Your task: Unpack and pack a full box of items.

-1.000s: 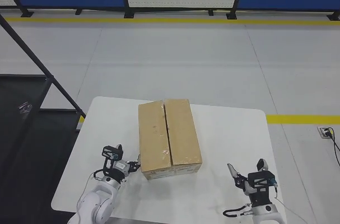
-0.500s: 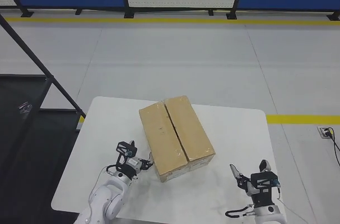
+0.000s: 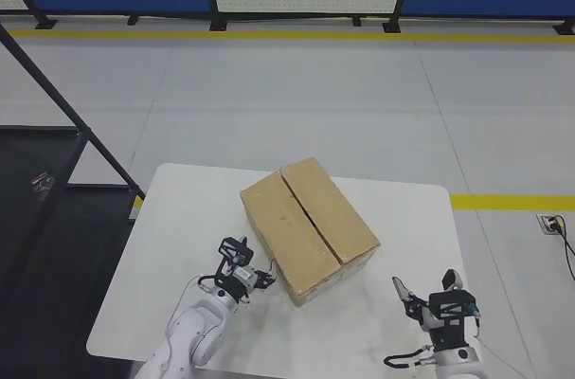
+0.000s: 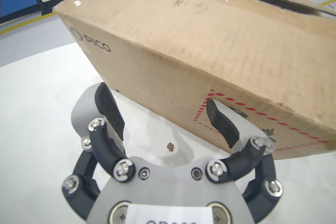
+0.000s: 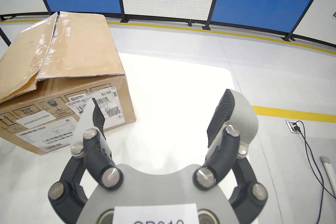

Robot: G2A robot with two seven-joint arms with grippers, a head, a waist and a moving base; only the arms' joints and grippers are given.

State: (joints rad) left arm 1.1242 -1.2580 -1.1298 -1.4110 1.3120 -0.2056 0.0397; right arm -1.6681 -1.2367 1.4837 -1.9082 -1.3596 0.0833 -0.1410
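A brown cardboard box (image 3: 308,227) lies slantwise in the middle of the white table (image 3: 183,218), its top flaps closed along a centre seam. My left gripper (image 3: 253,276) is open at the box's near left corner, one fingertip (image 4: 220,122) against the long side wall of the box (image 4: 183,33). My right gripper (image 3: 425,288) stands open over the table's near right corner, well apart from the box (image 5: 65,78), with nothing between its fingers. One top flap is slightly lifted at the end bearing the labels.
A black frame (image 3: 69,142) stands off the table's left side. Grey floor with yellow lines lies beyond the far and right edges. A floor socket with a cable (image 3: 552,225) sits to the right. Bare table surface lies left of the box and between the grippers.
The left gripper has travelled rightward along the near side, pushing the box's near end to the right so the box has turned. The right gripper has stayed nearly in place.
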